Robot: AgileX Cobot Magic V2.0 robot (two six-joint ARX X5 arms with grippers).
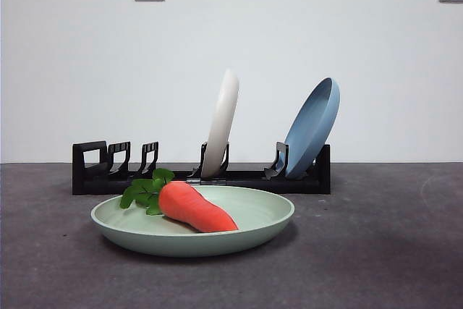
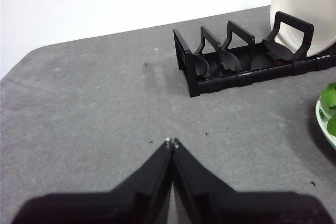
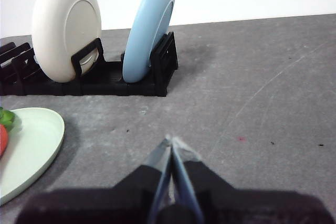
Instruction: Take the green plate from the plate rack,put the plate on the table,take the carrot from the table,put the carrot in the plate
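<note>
The green plate (image 1: 253, 226) lies flat on the table (image 1: 383, 251) in front of the plate rack (image 1: 90, 168). Inside it rests the carrot (image 1: 195, 209), leaves toward the left. The left wrist view catches the plate's rim (image 2: 321, 124) and the carrot's leaves (image 2: 329, 98) at one edge. In the right wrist view the plate (image 3: 31, 145) and a sliver of the carrot (image 3: 3, 139) appear at the side. My left gripper (image 2: 171, 142) is shut and empty, away from the rack's handle end. My right gripper (image 3: 171, 141) is shut and empty too, off past the plate and the rack's other end.
A cream-white plate (image 1: 221, 122) and a light blue plate (image 1: 312, 127) stand upright in the rack. The rack's slots at the handle end (image 2: 220, 51) hold nothing. Neither arm shows in the front view. A white wall stands behind the table.
</note>
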